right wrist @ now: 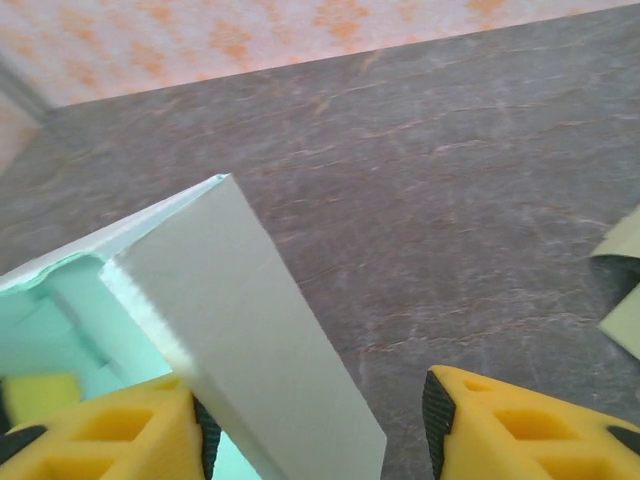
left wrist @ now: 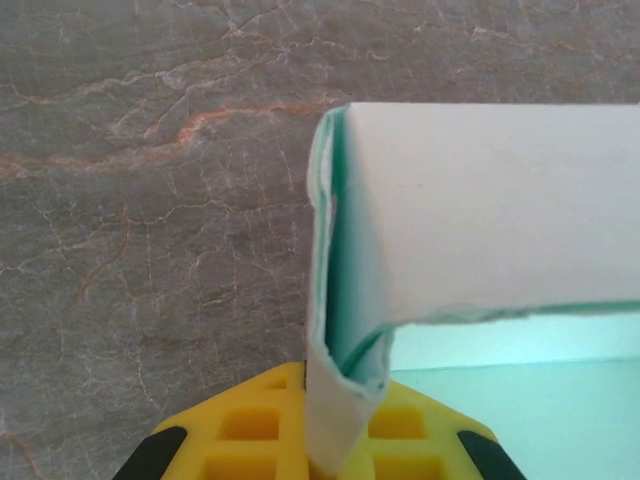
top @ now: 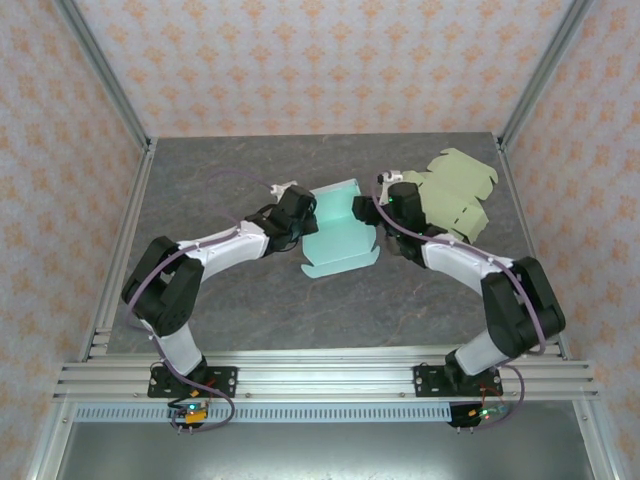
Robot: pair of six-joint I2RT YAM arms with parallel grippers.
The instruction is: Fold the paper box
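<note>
The paper box (top: pixel 338 238) is teal inside and white outside. It lies partly folded at the table's middle, with its walls raised. My left gripper (top: pixel 298 217) is at the box's left side. In the left wrist view that gripper (left wrist: pixel 335 425) is shut on a folded corner of the box wall (left wrist: pixel 480 200). My right gripper (top: pixel 384 205) is at the box's right end. Its yellow fingers (right wrist: pixel 530 425) stand open on either side of a raised white wall panel (right wrist: pixel 240 330). The panel leans against the left finger, and a wide gap separates it from the right one.
A stack of flat pale green box blanks (top: pixel 456 192) lies at the back right, just behind my right arm; one edge (right wrist: pixel 622 285) shows in the right wrist view. Metal frame posts and patterned walls surround the grey stone-look tabletop (top: pixel 250 300).
</note>
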